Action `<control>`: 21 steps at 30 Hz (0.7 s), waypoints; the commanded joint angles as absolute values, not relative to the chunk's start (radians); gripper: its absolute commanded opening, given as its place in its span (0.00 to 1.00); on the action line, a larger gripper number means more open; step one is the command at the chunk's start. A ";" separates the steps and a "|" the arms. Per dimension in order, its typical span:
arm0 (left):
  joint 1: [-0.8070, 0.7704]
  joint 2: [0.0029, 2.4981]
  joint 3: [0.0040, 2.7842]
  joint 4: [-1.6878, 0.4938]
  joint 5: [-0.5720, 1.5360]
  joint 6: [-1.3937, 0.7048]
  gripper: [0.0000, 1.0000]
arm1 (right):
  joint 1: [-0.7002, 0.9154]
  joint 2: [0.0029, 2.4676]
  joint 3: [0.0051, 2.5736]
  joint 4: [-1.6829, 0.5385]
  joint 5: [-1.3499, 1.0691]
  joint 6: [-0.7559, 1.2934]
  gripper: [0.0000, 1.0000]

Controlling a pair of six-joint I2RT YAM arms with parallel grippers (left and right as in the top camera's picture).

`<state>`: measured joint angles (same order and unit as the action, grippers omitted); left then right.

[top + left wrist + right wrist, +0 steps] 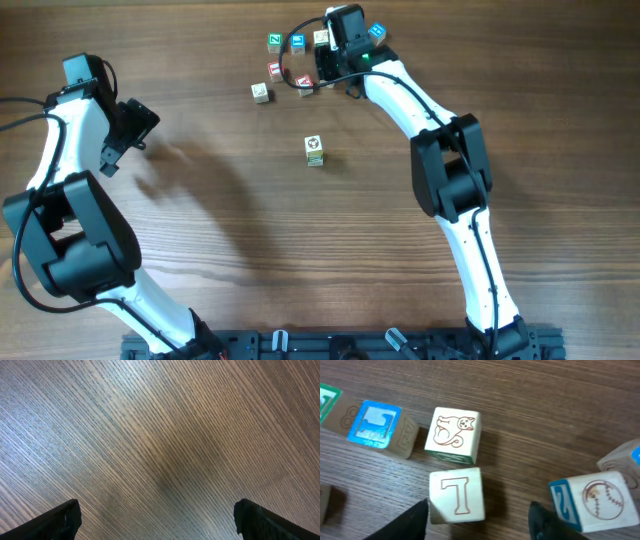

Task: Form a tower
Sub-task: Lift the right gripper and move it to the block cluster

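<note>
Right gripper (479, 507): jaws parted, we are straddling a letter block (456, 494), seemingly meant for the tower (314, 150). Left gripper (157, 515): spread wide, we are hovering it aside.

Brown wood-grain table (250, 220) w/ soft sheen, faint shadows.

Overhead view looks straight down on the whole table (250, 220) from afar. Left wrist view faces bare wood closely. Right wrist view sits close over cubes (452, 435), probably the overhead's 12 o'clock cluster.
</note>
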<state>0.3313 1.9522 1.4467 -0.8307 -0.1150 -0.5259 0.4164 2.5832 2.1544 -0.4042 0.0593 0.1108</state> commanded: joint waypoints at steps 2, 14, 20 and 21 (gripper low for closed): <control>0.335 1.932 1.457 -0.831 -0.125 -0.529 1.00 | 0.418 2.609 2.149 -0.396 0.020 0.107 0.50; 0.335 1.932 1.457 -0.831 -0.125 -0.529 1.00 | 0.417 2.609 2.149 -0.342 0.008 0.102 0.76; 0.335 1.932 1.457 -0.831 -0.125 -0.529 1.00 | 0.417 2.615 2.149 -0.313 0.007 0.077 0.72; 0.335 1.932 1.457 -0.831 -0.125 -0.529 1.00 | 0.417 2.615 2.149 -0.313 0.007 0.078 0.69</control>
